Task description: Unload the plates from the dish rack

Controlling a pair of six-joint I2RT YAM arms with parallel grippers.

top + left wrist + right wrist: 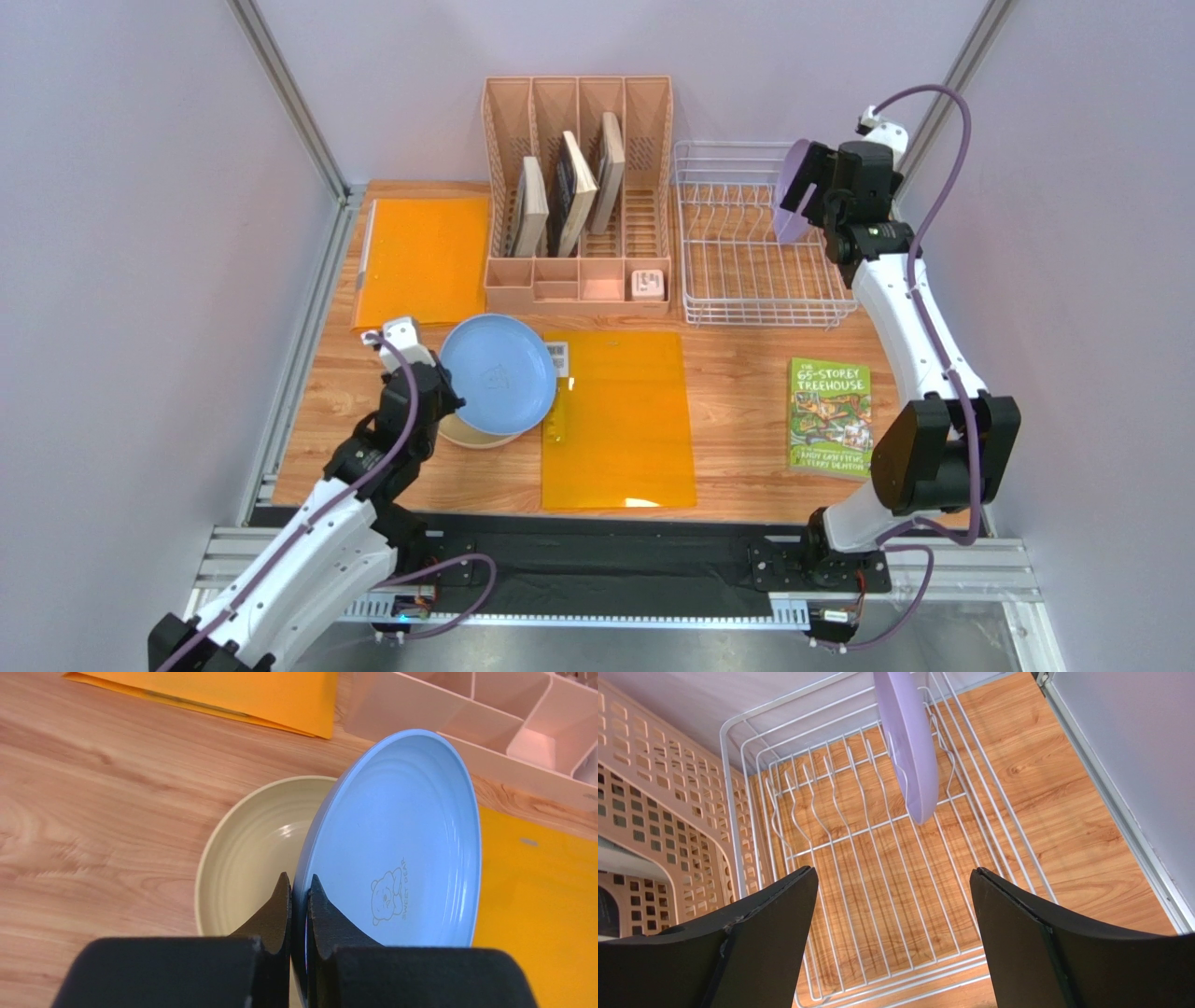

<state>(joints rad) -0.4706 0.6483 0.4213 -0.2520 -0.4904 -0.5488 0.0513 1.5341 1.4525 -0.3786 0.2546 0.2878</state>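
My left gripper (296,880) is shut on the rim of the light blue plate (403,840) and holds it tilted on edge over the cream-yellow plate (242,861), which lies flat on the table. In the top view the blue plate (498,371) is at the left front, with my left gripper (432,388) beside it. The lavender plate (910,749) stands upright in the white wire dish rack (733,812), at the back right in the top view (758,301). My right gripper (892,871) is open and empty above the rack, apart from the lavender plate (794,196). The pink plate is not in view.
A pink slotted organizer (575,273) holding books stands left of the rack. One orange folder (421,259) lies at the back left, another (617,420) in the front middle. A green book (831,416) lies at the front right.
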